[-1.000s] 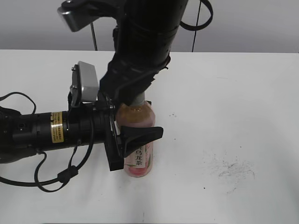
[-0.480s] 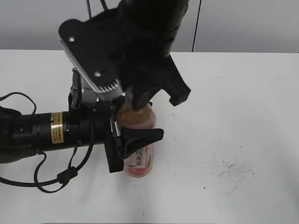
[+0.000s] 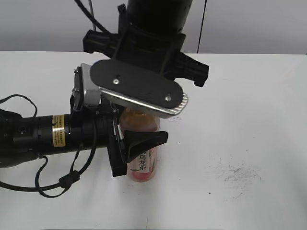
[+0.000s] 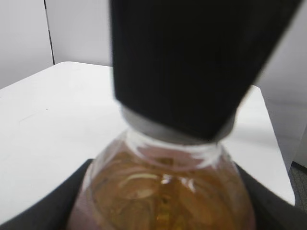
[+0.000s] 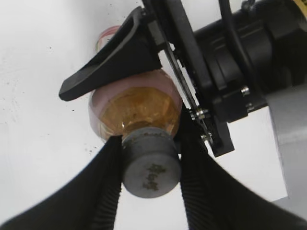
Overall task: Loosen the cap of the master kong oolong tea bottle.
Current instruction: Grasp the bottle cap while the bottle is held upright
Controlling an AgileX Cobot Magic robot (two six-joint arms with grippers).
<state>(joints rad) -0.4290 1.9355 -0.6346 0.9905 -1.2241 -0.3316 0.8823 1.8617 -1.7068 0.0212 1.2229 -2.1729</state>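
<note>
The master kong oolong tea bottle (image 3: 143, 165) stands upright on the white table, amber tea inside, pink label with black characters. My left gripper (image 3: 136, 143) reaches in from the left and is shut on the bottle's body; its black fingers flank the bottle shoulder (image 4: 163, 191) in the left wrist view. My right gripper (image 5: 149, 167) comes from above and is shut on the cap (image 5: 151, 170), a light-grey cap with a dark logo, both ribbed fingers pressing its sides. In the exterior view the cap is hidden under the right arm. The bottle also shows in the right wrist view (image 5: 136, 105).
The white table (image 3: 240, 120) carries grey scuff marks (image 3: 237, 173) at the right. The left arm's cables (image 3: 57, 184) lie on the table at the front left. A grey wall stands behind the table.
My right wrist has rotated about the bottle's axis while staying on the cap; its camera plate has swung round to the front. The left gripper and the bottle have not moved.
</note>
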